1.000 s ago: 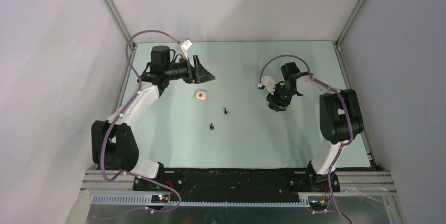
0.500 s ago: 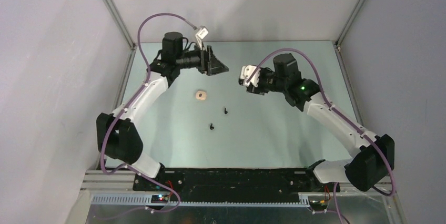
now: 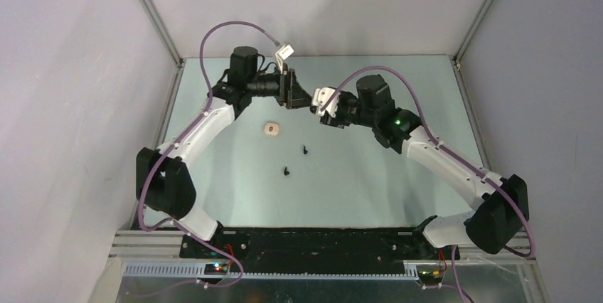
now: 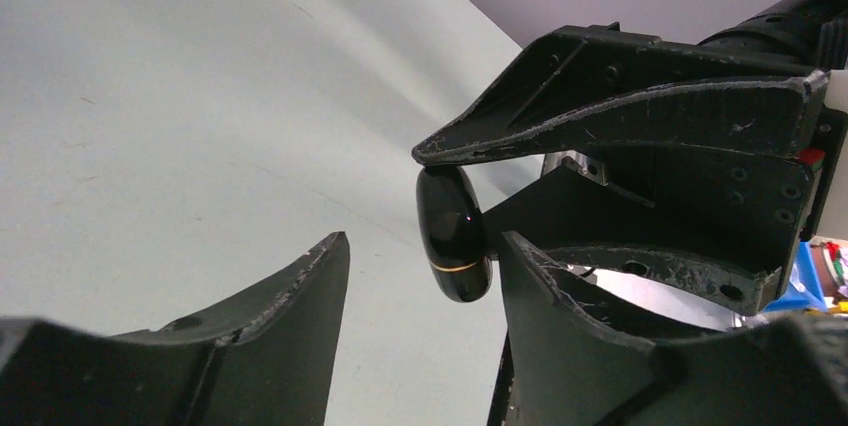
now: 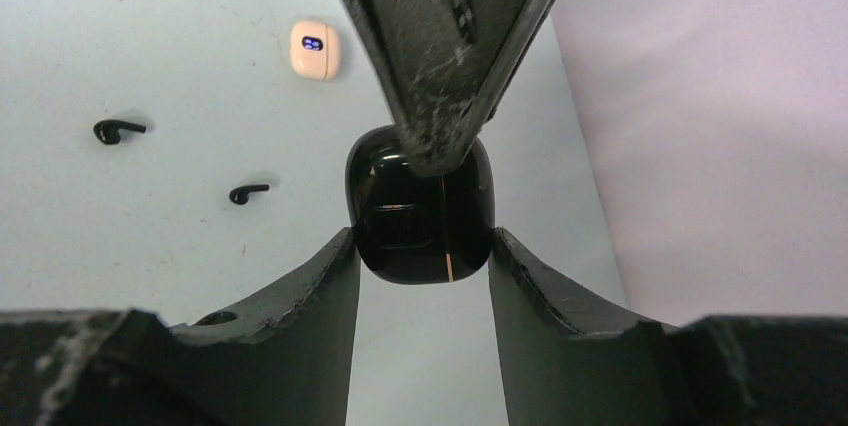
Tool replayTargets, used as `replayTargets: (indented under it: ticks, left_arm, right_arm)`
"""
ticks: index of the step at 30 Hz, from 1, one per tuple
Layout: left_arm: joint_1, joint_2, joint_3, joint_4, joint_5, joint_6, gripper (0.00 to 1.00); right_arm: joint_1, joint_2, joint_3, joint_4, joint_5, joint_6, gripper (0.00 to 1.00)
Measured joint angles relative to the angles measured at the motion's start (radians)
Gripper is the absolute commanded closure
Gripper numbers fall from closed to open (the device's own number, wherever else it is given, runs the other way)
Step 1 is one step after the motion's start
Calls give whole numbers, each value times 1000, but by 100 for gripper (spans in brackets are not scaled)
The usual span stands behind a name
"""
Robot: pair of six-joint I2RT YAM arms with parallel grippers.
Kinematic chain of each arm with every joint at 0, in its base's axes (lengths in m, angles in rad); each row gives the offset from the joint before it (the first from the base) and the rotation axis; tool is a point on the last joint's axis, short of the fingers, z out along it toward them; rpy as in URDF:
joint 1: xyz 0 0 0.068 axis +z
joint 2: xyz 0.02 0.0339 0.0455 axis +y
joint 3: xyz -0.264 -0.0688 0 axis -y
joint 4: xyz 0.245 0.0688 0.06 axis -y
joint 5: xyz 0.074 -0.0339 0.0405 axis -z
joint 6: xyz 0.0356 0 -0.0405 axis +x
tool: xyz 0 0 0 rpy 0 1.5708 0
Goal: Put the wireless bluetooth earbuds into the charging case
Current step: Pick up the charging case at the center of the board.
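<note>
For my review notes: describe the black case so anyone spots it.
Over the far middle of the table, the right claw clamps the black case in mid-air, facing the left claw. It is glossy with a thin seam line, unlike the cream case lying below.

Light is soft, even and fairly bright from above. Shadows on the table (image 3: 355,189) are faint. The case (image 5: 420,211) shows small glints. Wrist views blur up close.
</note>
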Motion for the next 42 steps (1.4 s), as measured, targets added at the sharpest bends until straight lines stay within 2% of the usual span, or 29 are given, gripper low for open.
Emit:
replayTargets:
  ticks: [13,17,18,19,20,21,22,23,25,30,37,42]
  left_arm:
    - [-7,18,0,0,63,0,61]
    - [-7,27,5,1,74,-1,75]
    - [-6,32,7,2,74,-3,84]
    - [-6,37,10,3,74,-6,88]
    - [-6,41,12,3,74,-7,95]
    - [-6,45,14,4,75,-8,99]
    - [-6,49,15,4,78,-8,99]
    - [-5,52,16,4,82,-8,100]
    - [-4,56,16,-2,97,-5,100]
    - [9,64,16,-3,164,29,100]
    - [47,45,-12,2,198,216,100]
    - [45,-26,-90,-3,190,371,100]
  right_arm:
    - [43,21,9,85,90,49,79]
    - [47,31,9,101,113,53,78]
    - [47,33,9,104,119,52,76]
    - [47,36,8,107,126,52,73]
    - [47,38,9,107,129,53,62]
    - [47,40,9,107,132,53,57]
    - [47,41,9,106,133,55,47]
    - [47,42,9,103,131,55,42]
    - [34,42,19,72,87,61,33]
    - [-64,58,162,-128,-188,126,31]
    - [-209,247,574,-482,-510,198,39]
    - [-198,333,634,-610,-596,202,42]
